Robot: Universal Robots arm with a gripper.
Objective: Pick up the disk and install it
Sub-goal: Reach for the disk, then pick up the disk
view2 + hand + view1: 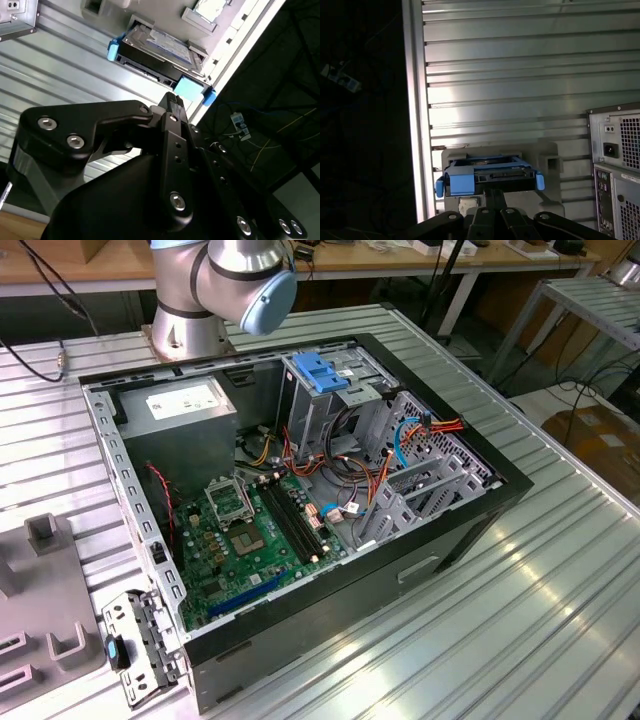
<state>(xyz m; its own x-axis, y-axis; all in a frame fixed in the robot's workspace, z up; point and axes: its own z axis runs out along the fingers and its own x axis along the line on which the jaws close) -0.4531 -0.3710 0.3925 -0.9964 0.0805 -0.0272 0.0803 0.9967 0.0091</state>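
The gripper (pixel 173 98), jaws closed on nothing, points at the disk (pixel 160 47) without touching it. The disk sits in a grey holder (pixel 547 156) at the very edge of the ribbed metal table (pixel 510 75). With jaws together, a descent would likely strike the drive rather than straddle it, and a nudge could tip it overboard. In the exterior view, the open computer case (pixel 330 625) holds a motherboard (pixel 250 540), a power supply (pixel 185 415) at far left, and orange cables (pixel 380 475) crowding the drive cage (pixel 325 375).

Robotics lab: arm base (pixel 190 330) on ribbed aluminium table (pixel 540 620), opened computer case (pixel 330 612).
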